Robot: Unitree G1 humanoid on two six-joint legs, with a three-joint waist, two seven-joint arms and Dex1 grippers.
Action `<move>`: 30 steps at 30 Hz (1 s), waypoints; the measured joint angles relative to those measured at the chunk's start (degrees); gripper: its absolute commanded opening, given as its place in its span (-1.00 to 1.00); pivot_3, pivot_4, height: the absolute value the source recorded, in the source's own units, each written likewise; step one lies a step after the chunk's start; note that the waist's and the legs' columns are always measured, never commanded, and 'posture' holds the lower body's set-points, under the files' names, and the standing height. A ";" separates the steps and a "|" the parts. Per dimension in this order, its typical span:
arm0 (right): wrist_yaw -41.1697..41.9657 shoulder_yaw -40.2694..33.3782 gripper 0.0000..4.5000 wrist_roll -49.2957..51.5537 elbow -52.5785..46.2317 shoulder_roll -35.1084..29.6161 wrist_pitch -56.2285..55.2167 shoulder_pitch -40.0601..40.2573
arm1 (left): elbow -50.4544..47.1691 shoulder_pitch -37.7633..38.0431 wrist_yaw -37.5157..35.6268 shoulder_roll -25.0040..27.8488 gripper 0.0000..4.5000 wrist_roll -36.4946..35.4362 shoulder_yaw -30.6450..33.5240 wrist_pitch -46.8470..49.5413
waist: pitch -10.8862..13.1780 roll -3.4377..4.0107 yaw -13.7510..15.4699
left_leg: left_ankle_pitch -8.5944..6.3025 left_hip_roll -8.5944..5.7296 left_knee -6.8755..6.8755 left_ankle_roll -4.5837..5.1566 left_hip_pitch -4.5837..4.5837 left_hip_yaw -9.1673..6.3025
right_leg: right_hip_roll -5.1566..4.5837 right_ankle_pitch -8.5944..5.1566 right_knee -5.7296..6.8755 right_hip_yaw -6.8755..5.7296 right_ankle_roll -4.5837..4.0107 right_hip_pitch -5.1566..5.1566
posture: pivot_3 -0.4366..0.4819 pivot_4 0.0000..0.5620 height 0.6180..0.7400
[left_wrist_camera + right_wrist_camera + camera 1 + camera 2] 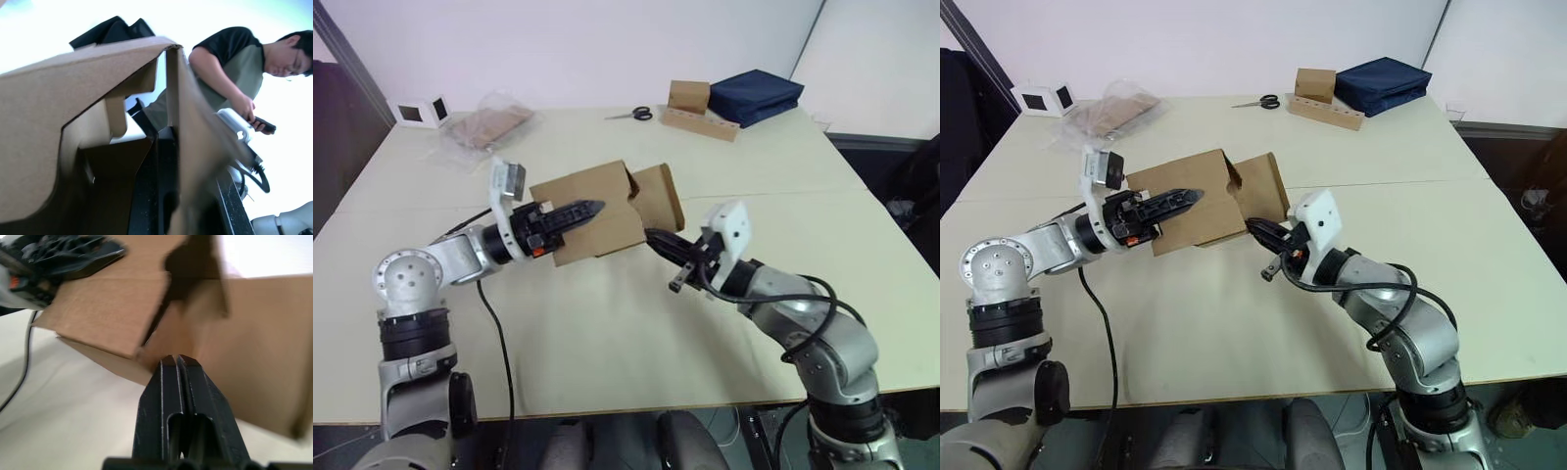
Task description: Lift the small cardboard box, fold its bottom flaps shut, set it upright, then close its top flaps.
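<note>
The small cardboard box (592, 217) hangs above the tabletop (607, 333), clamped in the left hand (570, 213). The right hand (658, 240), fingers pressed together and empty, pushes a bottom flap (658, 196) still splayed open. Folding has barely begun; standing it upright and closing the top remain.

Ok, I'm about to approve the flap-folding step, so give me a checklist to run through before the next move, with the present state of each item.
1. Small plain brown corrugated cardboard box lifted off the cream table: ok.
2. Left gripper holding the box: ok, one black finger lies along the outside wall, another shows inside in the left wrist view.
3. Right gripper fingers together for pushing: ok, shut, tips at the box's lower edge.
4. Flaps at the end facing the right gripper folded shut: not ok, one large flap stands open.
5. Flaps at the far end: cannot tell.
6. Scissors and dark blue bag out of the way: ok, at the table's far side.
</note>
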 measured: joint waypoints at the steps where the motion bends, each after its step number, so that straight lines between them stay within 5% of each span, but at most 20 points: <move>1: 0.19 0.14 -1.00 -0.27 0.36 -0.03 -0.34 -0.10 | 0.00 -0.01 0.13 0.00 -0.97 -0.18 0.00 -0.08 | 0.00 0.00 -0.01 | 0.00 0.00 0.00 0.00 0.00 0.00 | 0.00 0.00 0.00 0.00 0.00 0.00 | -0.05 -0.47 1.00; 10: 3.40 0.18 -1.00 -0.40 1.70 -2.23 -1.16 -1.90 | -0.13 -0.01 1.26 -0.03 -0.97 -1.04 -0.06 -0.44 | 0.00 0.00 0.07 | 0.00 -0.01 0.00 0.00 0.00 0.00 | -0.01 0.00 0.00 0.00 0.00 0.00 | -0.05 -0.47 1.00; 21: 6.89 -25.03 -1.00 14.65 11.59 -11.81 4.08 -4.16 | -0.39 -0.01 1.83 0.41 -0.97 -4.21 -0.03 -0.51 | 0.01 -0.01 0.18 | -0.01 -0.02 0.01 0.01 0.00 0.02 | -0.01 0.00 -0.02 0.00 0.00 0.03 | -0.05 -0.47 1.00; 30: 10.82 -14.85 -1.00 7.76 27.97 -5.74 -3.39 -5.55 | -1.52 -0.70 3.51 0.40 -0.97 -8.31 -0.65 -0.37 | 0.01 0.00 -0.14 | 0.00 -0.01 -0.01 0.01 0.01 0.04 | 0.01 0.00 -0.01 0.02 0.00 0.00 | -0.05 -0.47 1.00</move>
